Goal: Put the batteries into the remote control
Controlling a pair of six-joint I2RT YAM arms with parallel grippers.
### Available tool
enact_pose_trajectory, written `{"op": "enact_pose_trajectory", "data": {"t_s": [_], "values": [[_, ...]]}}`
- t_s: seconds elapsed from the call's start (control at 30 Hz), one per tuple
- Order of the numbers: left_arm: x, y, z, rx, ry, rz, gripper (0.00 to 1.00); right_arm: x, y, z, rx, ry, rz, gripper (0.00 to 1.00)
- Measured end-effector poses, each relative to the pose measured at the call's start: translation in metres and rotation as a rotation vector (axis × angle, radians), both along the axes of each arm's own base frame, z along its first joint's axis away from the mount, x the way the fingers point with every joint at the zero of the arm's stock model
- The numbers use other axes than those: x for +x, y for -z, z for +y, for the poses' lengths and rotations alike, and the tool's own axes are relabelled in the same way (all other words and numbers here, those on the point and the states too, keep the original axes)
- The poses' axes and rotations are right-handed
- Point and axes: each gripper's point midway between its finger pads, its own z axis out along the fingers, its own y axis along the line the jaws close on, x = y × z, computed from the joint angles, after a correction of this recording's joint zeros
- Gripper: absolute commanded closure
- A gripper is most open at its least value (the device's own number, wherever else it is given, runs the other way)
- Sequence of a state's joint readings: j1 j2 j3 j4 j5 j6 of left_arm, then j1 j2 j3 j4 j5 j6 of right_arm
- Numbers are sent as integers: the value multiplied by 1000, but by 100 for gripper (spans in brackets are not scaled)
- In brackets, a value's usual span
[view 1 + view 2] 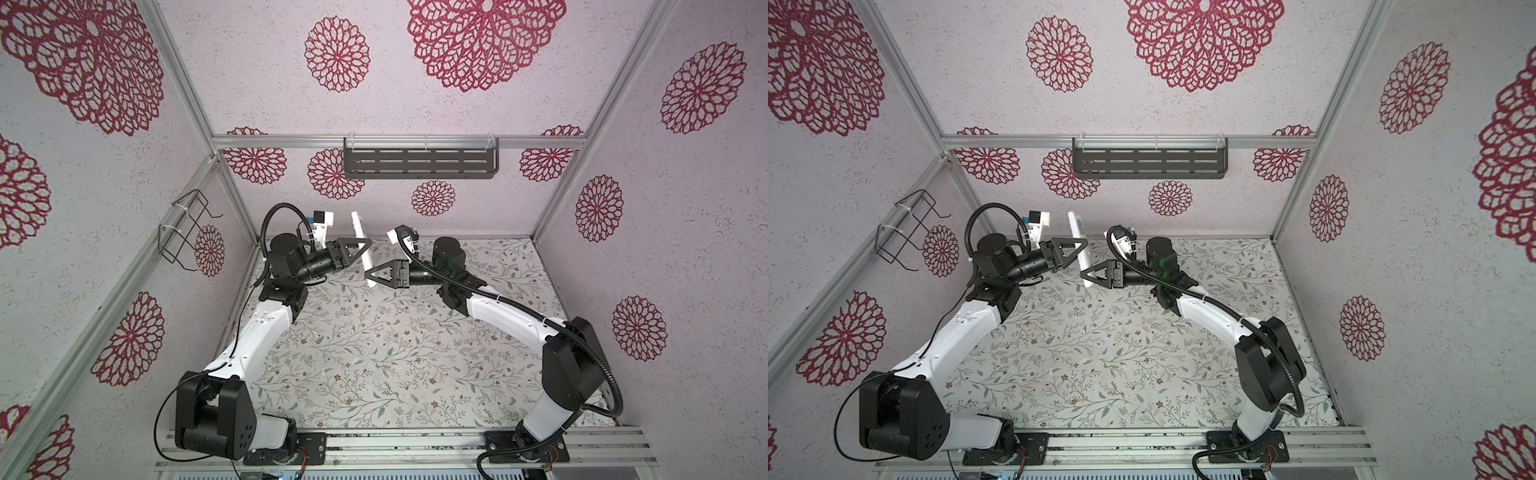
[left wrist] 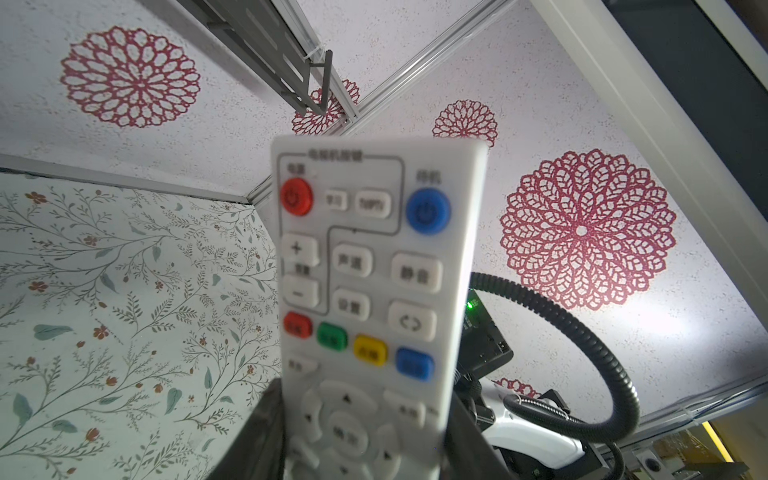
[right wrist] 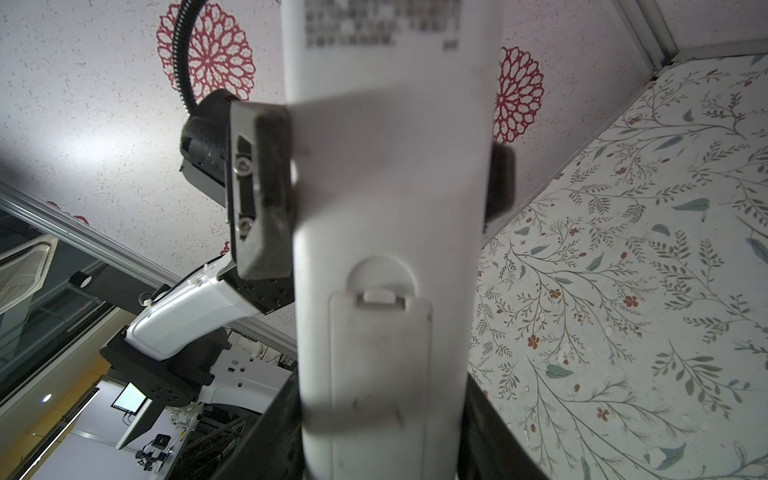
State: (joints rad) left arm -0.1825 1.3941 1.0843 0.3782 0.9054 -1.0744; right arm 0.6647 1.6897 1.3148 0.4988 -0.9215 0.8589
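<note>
The white remote control hangs upright in the air above the far part of the table, held from both sides. My left gripper is shut on its middle. In the left wrist view its button face, with the coloured buttons, points at the camera from between the jaws of the left gripper. My right gripper is shut on its lower end. The right wrist view shows the remote's back, where the battery cover is closed, and the left fingers press its sides. The batteries are out of view.
A dark slotted shelf hangs on the back wall. A black wire basket hangs on the left wall. The floral table top lies between the two arm bases, enclosed by patterned walls and aluminium posts.
</note>
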Motion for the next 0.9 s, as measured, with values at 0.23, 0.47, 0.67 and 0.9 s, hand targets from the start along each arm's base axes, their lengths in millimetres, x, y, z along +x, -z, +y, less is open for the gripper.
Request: {"op": "enact_pose_trajectory", "data": {"t_s": [0.23, 0.47, 0.67, 0.9], "values": [[1, 1, 0, 3, -5, 3, 93, 1, 2, 0, -7, 2, 0, 51], [8, 26, 11, 78, -105, 91, 97, 2, 21, -3, -88, 26, -7, 6], [12, 62, 35, 229, -265, 211, 97, 2, 42, -22, -198, 93, -8, 1], [7, 132, 59, 487, -402, 412, 96, 19, 70, -65, -438, 273, -56, 1]]}}
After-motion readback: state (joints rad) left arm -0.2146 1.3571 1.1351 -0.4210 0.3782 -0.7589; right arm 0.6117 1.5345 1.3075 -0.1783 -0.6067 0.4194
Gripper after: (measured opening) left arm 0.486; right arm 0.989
